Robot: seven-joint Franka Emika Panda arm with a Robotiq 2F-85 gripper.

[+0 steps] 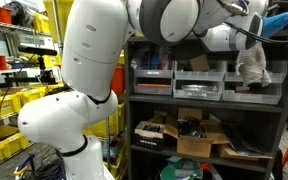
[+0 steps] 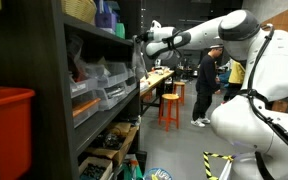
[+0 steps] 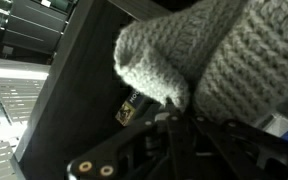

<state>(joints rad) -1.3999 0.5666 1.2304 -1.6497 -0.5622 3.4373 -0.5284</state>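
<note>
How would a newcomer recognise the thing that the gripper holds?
Find the tall dark shelving unit with grey drawer bins. In front of its top shelf the gripper is shut on a grey knitted cloth. It alone is woolly and hanging.

Dark shelving unit (image 1: 209, 105) fills centre-right; yellow bins (image 1: 4, 105) stacked lower left; orange stool (image 2: 170, 108) at right edge on grey floor (image 2: 184, 150).

A workshop: shelving (image 1: 209, 108) with parts bins (image 1: 199, 86), yellow crates (image 1: 4, 105).
</note>
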